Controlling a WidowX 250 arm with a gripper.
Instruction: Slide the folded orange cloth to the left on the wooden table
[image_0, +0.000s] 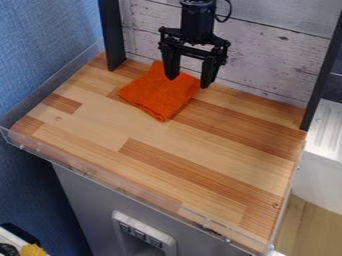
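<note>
Orange cloth (155, 96) near parted claw (189, 82)

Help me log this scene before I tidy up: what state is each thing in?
Orange fabric cloth: folded, lying flat near the tabletop's back edge.
Black two-finger claw: open, fingers apart, hanging down at the cloth's right-hand side.
Striped wooden tabletop: bearing the cloth.

A blue wall (47, 45) stands left of whitewashed planks (267, 60) between dark posts.
</note>
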